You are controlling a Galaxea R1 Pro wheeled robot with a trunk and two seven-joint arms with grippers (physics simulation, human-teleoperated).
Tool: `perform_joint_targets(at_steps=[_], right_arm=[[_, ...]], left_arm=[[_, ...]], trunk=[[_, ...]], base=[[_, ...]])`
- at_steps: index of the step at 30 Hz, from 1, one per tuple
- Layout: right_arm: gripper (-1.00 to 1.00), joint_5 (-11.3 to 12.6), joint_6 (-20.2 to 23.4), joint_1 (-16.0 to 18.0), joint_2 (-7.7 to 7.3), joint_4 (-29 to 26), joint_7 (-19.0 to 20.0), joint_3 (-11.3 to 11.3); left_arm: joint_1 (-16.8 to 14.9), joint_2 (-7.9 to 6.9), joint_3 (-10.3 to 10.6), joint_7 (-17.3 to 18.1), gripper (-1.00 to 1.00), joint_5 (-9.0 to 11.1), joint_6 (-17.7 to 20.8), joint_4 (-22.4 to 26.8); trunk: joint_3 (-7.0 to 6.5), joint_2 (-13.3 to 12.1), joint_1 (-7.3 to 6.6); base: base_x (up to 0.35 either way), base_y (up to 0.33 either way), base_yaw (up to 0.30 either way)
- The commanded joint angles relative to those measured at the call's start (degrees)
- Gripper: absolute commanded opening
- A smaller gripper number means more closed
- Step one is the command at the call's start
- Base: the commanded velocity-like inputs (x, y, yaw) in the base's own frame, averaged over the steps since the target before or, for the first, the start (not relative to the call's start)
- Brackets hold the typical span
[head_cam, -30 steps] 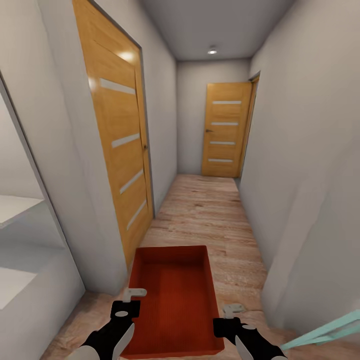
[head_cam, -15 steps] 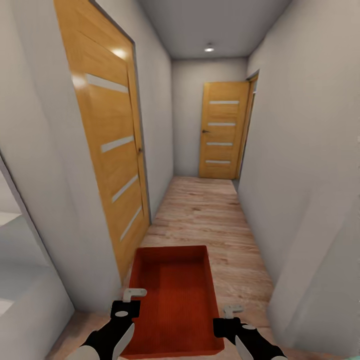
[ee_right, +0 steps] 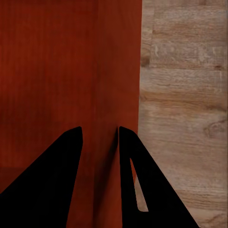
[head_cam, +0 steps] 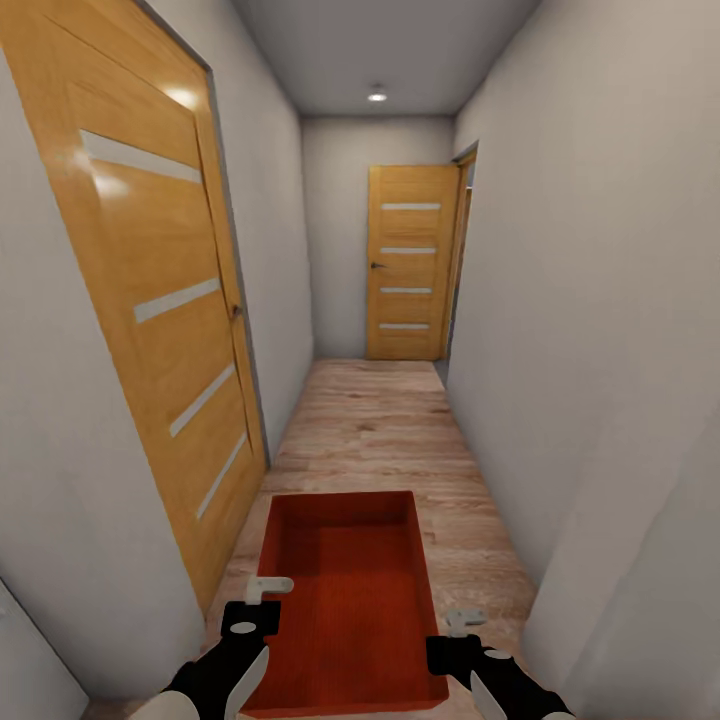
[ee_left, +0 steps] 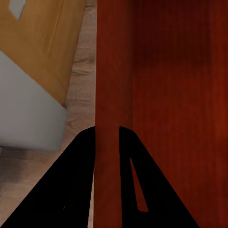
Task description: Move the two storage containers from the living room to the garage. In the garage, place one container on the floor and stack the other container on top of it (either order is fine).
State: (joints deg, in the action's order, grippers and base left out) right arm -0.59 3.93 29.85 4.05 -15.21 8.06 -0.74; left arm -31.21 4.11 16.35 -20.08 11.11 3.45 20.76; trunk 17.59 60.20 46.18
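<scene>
One orange-red storage container [head_cam: 350, 600] hangs level in front of me above a hallway's wood-plank flooring, carried by both arms. My left gripper [head_cam: 262, 600] is shut on its left wall; in the left wrist view the gripper [ee_left: 107, 137] has one dark finger on each side of that wall [ee_left: 111, 71]. On the opposite wall my right gripper [head_cam: 462, 625] is shut too, and in the right wrist view the gripper [ee_right: 99, 133] straddles the wall [ee_right: 118, 61]. The bin's ribbed bottom is bare. The living room and the garage are out of view.
I am in a narrow corridor with pale walls close on both sides. A wooden door with glass slats [head_cam: 150, 300] is shut at the near left. A second such door [head_cam: 410, 265] stands open against the end wall, next to an opening [head_cam: 462, 250] on the right.
The camera has moved forward into the corridor, so the left door looms larger and the white shelf and teal object have left the picture. Both grippers hold the container as before.
</scene>
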Motion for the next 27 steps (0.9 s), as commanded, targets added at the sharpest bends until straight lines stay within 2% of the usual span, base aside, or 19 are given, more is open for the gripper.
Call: perform_joint_targets(at_steps=[1, 16, 27], right_arm=[[-1.0, 0.2, -1.2, 0.0, -0.01, -2.6, 0.4, 0.0], [-1.0, 0.2, -1.2, 0.0, -0.01, -2.6, 0.4, 0.0], [-1.0, 0.2, -1.2, 0.0, -0.01, -2.6, 0.4, 0.0]], left_arm=[[0.0, -0.07, 1.4, -0.5, -1.0, 2.0, 0.3, -0.1], [0.0, -0.07, 1.4, -0.5, -1.0, 2.0, 0.3, -0.1], [0.0, -0.07, 1.4, -0.5, -1.0, 2.0, 0.4, -0.1]], trunk=[[0.08, 0.0, 0.04], [0.07, 0.0, 0.04], [-0.33, 0.0, 0.04]], base=[[0.34, 0.075, -0.021], [0.34, 0.075, -0.006], [0.34, 0.075, -0.24]])
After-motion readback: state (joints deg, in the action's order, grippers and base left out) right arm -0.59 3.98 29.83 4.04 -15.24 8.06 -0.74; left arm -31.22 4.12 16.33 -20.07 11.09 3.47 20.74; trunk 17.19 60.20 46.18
